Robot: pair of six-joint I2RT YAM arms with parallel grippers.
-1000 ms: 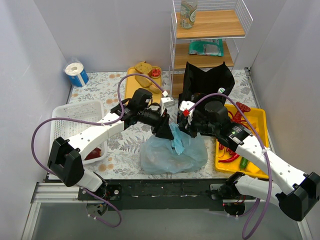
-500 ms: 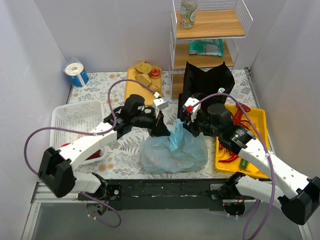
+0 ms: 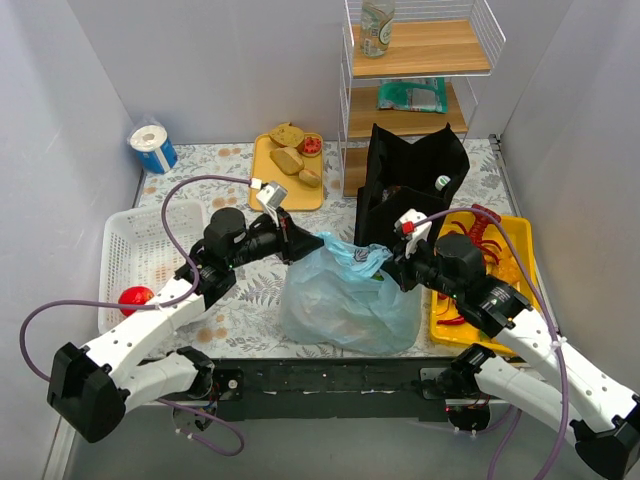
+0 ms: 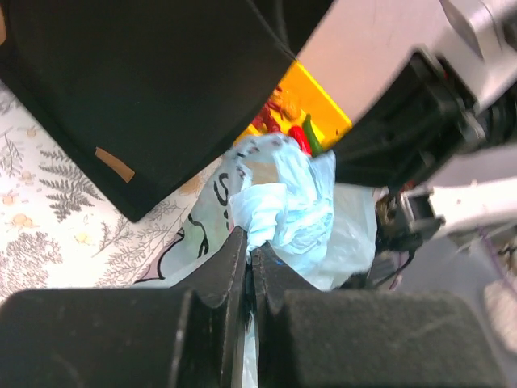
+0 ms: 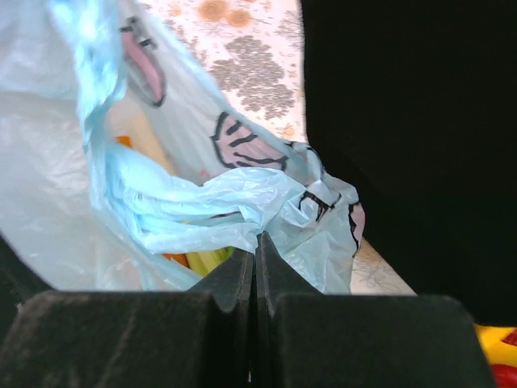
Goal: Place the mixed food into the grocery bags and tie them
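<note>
The light-blue bag (image 3: 345,305) sat at the near middle of the bench (image 3: 250,300), its two handles pulled out to left and right. The left fingers (image 4: 222,279) were pinched tight on crumpled plastic of the left handle. The right fingers (image 5: 230,279) were pressed together on the right handle. The black bag (image 3: 410,180) stood upright just beyond, a yellow tray (image 3: 520,250) to the right and a white basket (image 3: 150,235) at the left.

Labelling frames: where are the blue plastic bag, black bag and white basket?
blue plastic bag (image 3: 345,305), top view, front wall.
black bag (image 3: 382,185), top view, left wall.
white basket (image 3: 155,235), top view, bare floor.
</note>
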